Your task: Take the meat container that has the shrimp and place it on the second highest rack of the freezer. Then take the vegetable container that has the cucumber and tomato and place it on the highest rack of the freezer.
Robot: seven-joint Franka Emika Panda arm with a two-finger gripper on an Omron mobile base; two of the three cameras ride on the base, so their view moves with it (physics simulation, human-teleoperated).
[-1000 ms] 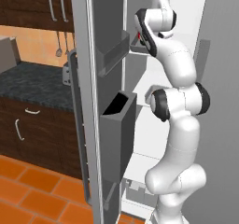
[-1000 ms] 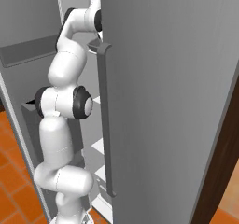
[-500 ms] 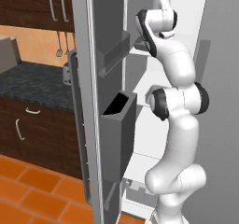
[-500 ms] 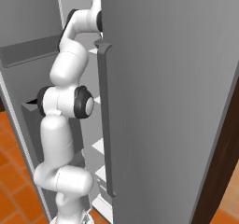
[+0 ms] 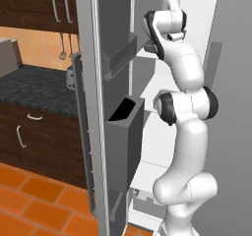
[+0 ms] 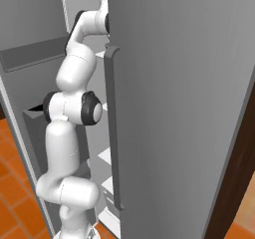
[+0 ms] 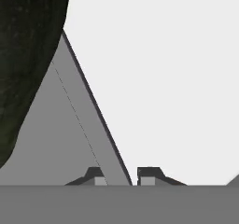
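The pincer nips the rim of the vegetable container, its cucumber looming close, high inside the freezer, so the second tray looks nearly racked, release still to come.

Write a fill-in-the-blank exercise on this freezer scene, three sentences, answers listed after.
1. The freezer door stands ____, with dark bins on its inner side.
2. In the hand view, the tool grips the rim of the grey vegetable container, and the dark-____ cucumber lies on it.
3. In the left base view the arm reaches toward the ____ part of the freezer's white interior.

Missing words: open; green; upper
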